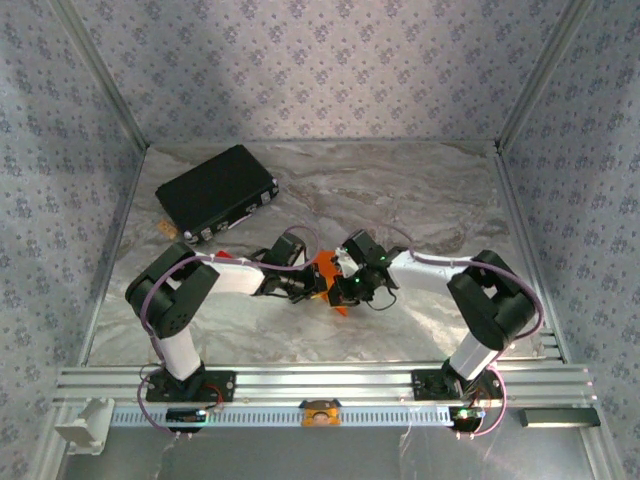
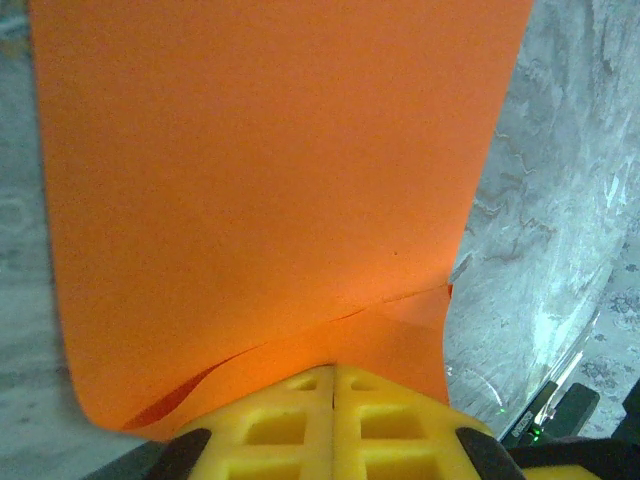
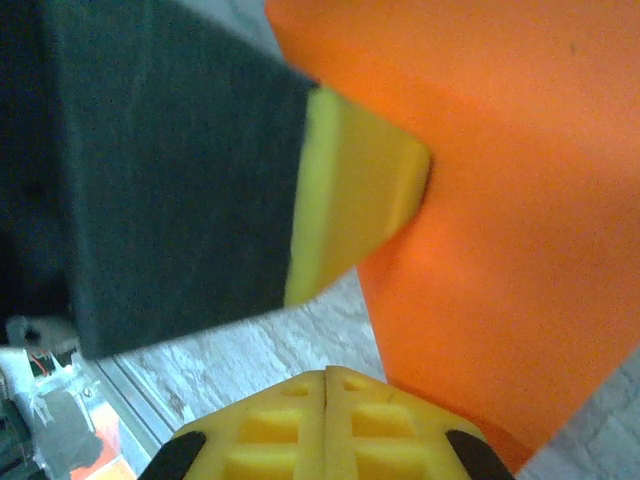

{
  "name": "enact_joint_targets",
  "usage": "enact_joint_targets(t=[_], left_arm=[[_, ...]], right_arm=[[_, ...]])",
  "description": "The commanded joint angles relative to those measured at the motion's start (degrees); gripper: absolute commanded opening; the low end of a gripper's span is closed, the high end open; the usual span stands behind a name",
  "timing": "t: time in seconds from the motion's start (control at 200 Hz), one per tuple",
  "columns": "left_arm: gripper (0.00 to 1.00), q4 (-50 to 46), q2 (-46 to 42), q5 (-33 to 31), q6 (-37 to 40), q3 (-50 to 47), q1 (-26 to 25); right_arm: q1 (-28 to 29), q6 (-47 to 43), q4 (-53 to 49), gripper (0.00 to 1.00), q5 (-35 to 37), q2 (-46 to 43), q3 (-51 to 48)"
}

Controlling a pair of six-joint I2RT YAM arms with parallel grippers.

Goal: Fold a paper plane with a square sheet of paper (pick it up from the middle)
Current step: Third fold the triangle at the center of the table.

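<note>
Yellow pads of the left gripper [image 2: 333, 385] are pressed together, and the near edge of the sheet [image 2: 260, 180] is clamped between them. From the pads the orange paper rises straight ahead of the gripper and spreads wide to both sides. A shallow crease [image 2: 330, 318] crosses the paper just ahead of the fingertips, running from lower left to upper right. The paper's left edge curls slightly towards the camera near the pads.

The right gripper [image 3: 327, 390] is fully closed as well, its pads meeting along a thin seam. The sheet stands just ahead and to the right of these pads. Whether any paper is caught in the seam cannot be told. Ahead and to the left of the right gripper, one yellow fingertip [image 3: 355, 190] of the left gripper bears against the sheet's edge, with its black finger body behind it.

Beyond the sheet lies the grey marbled table [image 2: 545, 230], seen past the paper on both sides of the left gripper.

From above, the two grippers meet tip to tip over the middle of the table, with the sheet held between them, clear of the surface or close to it. A black case [image 1: 218, 190] lies well beyond the left gripper, towards the far left corner.
</note>
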Motion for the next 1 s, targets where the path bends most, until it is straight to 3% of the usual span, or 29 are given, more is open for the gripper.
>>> enact_joint_targets(t=[0.0, 0.245, 0.994], left_arm=[[0.00, -3.32, 0.57, -1.61, 0.81, -0.34, -0.52], [0.00, -3.02, 0.76, -1.70, 0.72, -0.34, -0.52], [0.00, -2.34, 0.68, -2.67, -0.26, -1.63, -0.45]], right_arm=[[0.32, -0.61, 0.03, 0.06, 0.94, 3.14, 3.17], [0.29, 0.37, 2.67, 0.06, 1.49, 4.87, 0.02], [0.28, 6.98, 4.05, 0.08, 3.63, -8.33, -14.19]])
